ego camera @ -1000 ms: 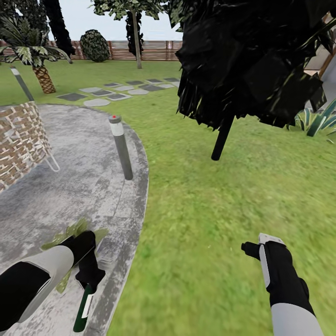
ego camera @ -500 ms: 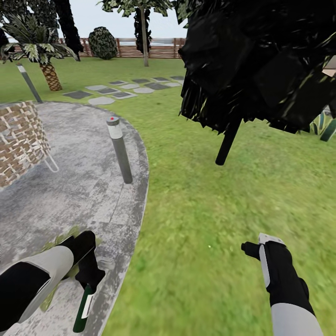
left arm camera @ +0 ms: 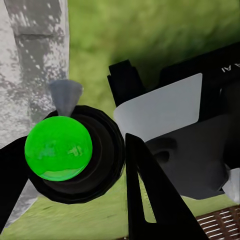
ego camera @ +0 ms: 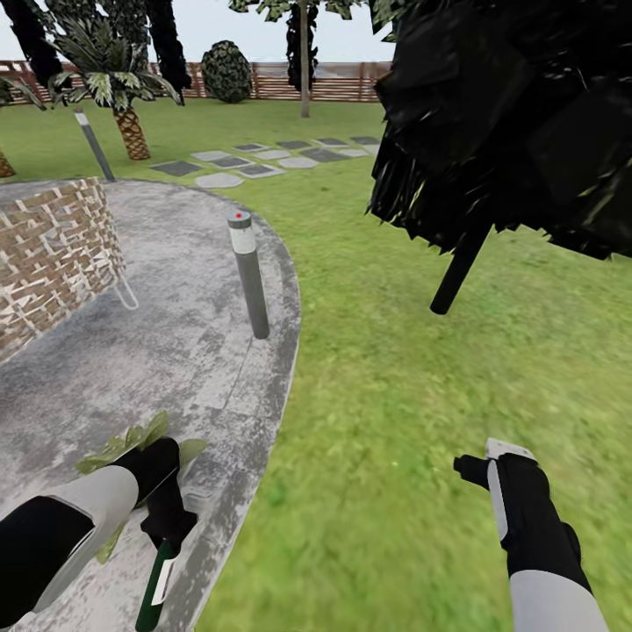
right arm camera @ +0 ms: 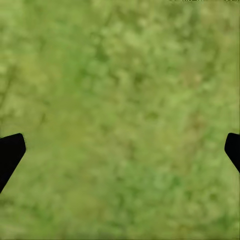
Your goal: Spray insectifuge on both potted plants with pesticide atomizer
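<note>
My left gripper (ego camera: 167, 525) is shut on the pesticide atomizer (ego camera: 156, 575), a dark green bottle with a white label that hangs below the fingers at the lower left of the head view. In the left wrist view the atomizer (left arm camera: 59, 155) shows end-on as a bright green disc in a dark ring, between the black fingers. Green pointed leaves of a potted plant (ego camera: 130, 439) stick out from behind my left forearm, on the paved patio (ego camera: 132, 351); its pot is hidden. My right gripper (ego camera: 470, 470) is open and empty over the grass, its fingertips (right arm camera: 11, 150) far apart.
A grey bollard lamp (ego camera: 250, 276) stands at the patio's edge and another (ego camera: 92, 145) stands farther back. A woven wicker chair is at the left. A dark tree (ego camera: 509, 114) with a slanted trunk (ego camera: 458, 272) overhangs the lawn at the right. Stepping stones (ego camera: 263, 158) lead toward the fence.
The whole scene has slid to the right in the head view, so the camera has turned. Both arms keep the same pose, with the atomizer still held in the left.
</note>
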